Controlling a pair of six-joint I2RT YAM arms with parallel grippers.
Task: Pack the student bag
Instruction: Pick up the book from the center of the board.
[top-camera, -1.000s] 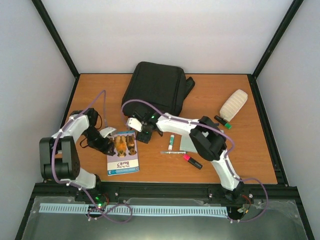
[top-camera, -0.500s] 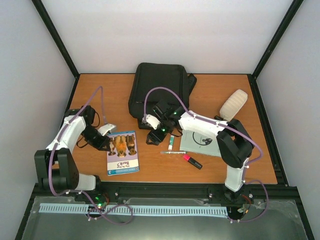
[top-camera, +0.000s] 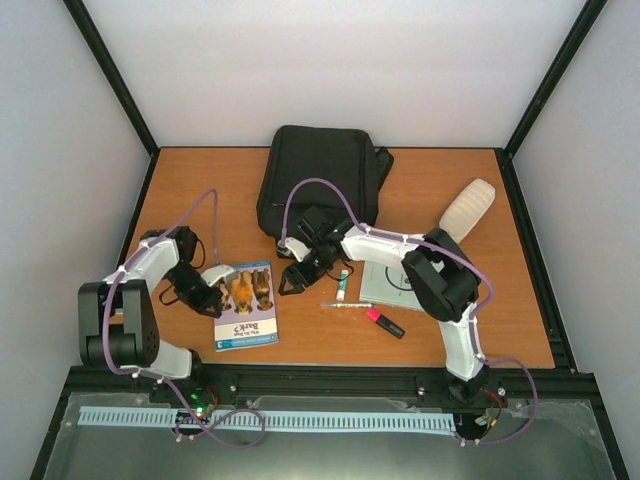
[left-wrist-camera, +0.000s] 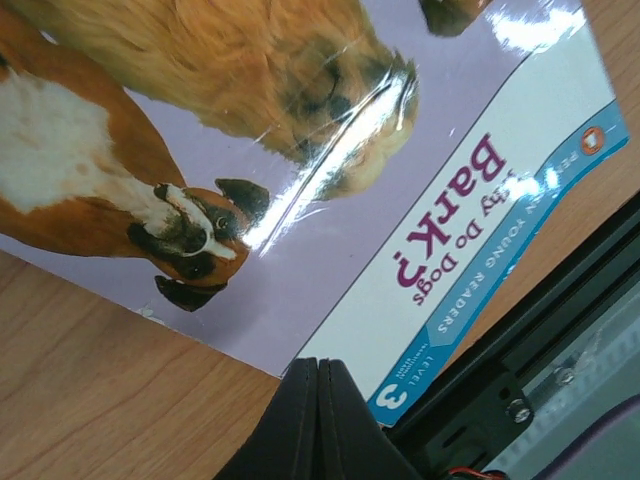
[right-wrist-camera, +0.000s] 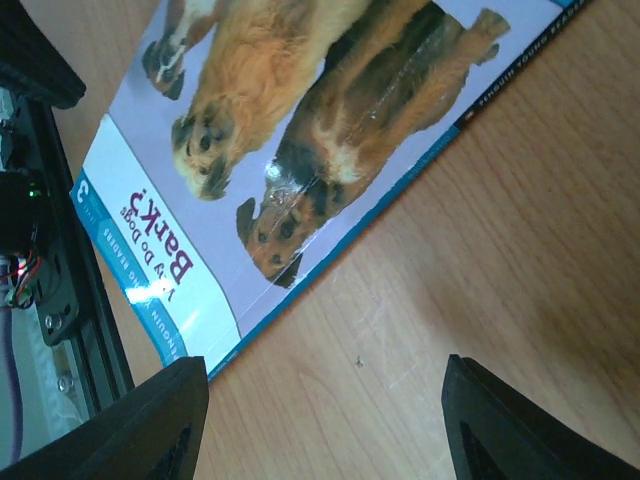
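Note:
The student bag, black and soft, lies flat at the back middle of the table. A children's book with dogs on its cover lies flat near the front left. My left gripper is shut, its fingertips pressed together at the book's left edge, pinching it. My right gripper hangs open over bare wood just beyond the book's right edge, empty, in front of the bag.
A glue stick, a pen and a pink highlighter lie right of the book. A grey notebook sits under the right arm. A white pencil case lies at the back right. The black front rail runs close to the book.
My left gripper has shut and slid to the book's left edge. The bag shifted right and straightened. My right gripper swung right, then back beside the book, its fingers slightly narrower.

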